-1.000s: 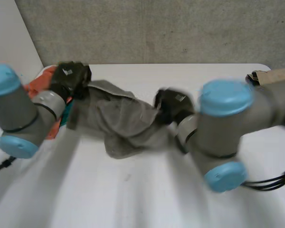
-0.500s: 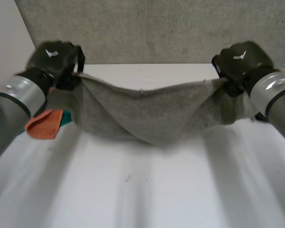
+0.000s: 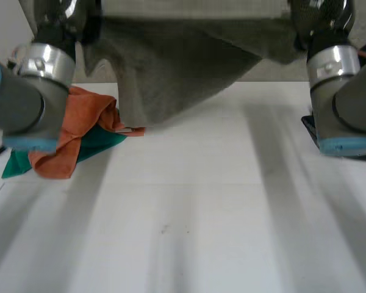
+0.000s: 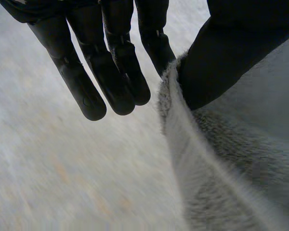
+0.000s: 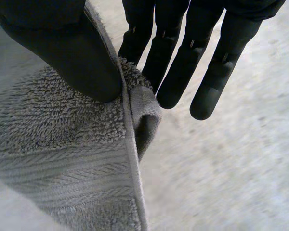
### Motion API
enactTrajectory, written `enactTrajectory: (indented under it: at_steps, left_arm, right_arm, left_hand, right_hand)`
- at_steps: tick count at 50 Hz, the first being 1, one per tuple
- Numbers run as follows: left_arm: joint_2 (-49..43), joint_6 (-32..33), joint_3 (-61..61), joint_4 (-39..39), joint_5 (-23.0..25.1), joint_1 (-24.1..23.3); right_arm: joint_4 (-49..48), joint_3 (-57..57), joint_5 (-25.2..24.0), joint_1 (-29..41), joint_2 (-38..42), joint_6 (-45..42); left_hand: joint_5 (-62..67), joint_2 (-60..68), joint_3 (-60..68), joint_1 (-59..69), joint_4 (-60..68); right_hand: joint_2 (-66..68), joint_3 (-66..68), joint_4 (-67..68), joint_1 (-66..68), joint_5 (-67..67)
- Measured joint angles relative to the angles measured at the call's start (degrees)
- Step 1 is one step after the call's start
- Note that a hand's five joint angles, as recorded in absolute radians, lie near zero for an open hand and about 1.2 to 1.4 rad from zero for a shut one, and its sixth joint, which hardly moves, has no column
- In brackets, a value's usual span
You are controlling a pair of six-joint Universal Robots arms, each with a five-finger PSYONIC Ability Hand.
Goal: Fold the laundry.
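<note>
Terry towel (image 3: 171, 67), grey and looped, hangs stretched above the table (image 3: 201, 213). Left hand (image 4: 111, 72) and right hand (image 5: 173, 72) each pinch a hemmed corner between thumb and straight fingers.

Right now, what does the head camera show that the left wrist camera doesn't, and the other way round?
Head view: the whole grey towel hanging stretched between the left hand and the right hand, plus an orange cloth lying over a green cloth on the white table. Left wrist view: the grip up close, with the thumb pinching the towel's hemmed edge against a finger and the other fingers straight. Both: the grey towel and the left hand holding it.
</note>
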Motion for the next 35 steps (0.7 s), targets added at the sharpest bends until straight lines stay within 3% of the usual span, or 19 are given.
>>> enactTrajectory:
  at_steps: [14,15,18,22,30,35]
  left_arm:
    - [-3.0,-0.7,-22.0,-7.2,0.6,-0.7]
    - [-2.8,-0.7,-22.7,-7.4,0.6,-1.0]
    - [-1.4,-0.9,-23.8,-7.7,0.6,-1.4]
    - [1.3,-1.1,-24.1,-8.1,0.5,-1.7]
    - [6.4,-2.7,-23.2,-11.0,0.6,-1.9]
    - [8.3,-5.0,-22.1,-12.6,1.1,-1.9]
  right_arm:
    - [16.5,8.6,-3.4,-3.0,11.9,7.1]
    - [17.8,8.6,-3.5,-3.3,12.2,8.0]
    - [22.1,8.5,-4.1,-4.9,12.1,12.8]
    - [26.9,8.3,-5.7,-7.6,9.6,20.6]
    - [37.7,8.5,-11.5,-14.4,4.1,32.5]
    - [41.8,10.0,-15.0,-17.1,2.9,31.5]
  left_hand:
    - [0.0,0.0,0.0,0.0,0.0]
    - [0.0,0.0,0.0,0.0,0.0]
    - [0.0,0.0,0.0,0.0,0.0]
    - [0.0,0.0,0.0,0.0,0.0]
    - [0.0,0.0,0.0,0.0,0.0]
    - [0.0,0.0,0.0,0.0,0.0]
  right_hand:
    - [0.0,0.0,0.0,0.0,0.0]
    - [-2.2,-2.5,-2.7,-0.8,-2.0]
    - [-27.6,-27.0,-27.4,-23.3,-26.5]
    - [-43.5,-43.9,-44.8,-39.1,-44.2]
    - [-44.7,-46.1,-47.8,-41.1,-47.6]
    - [-44.6,-45.9,-47.3,-40.9,-46.2]
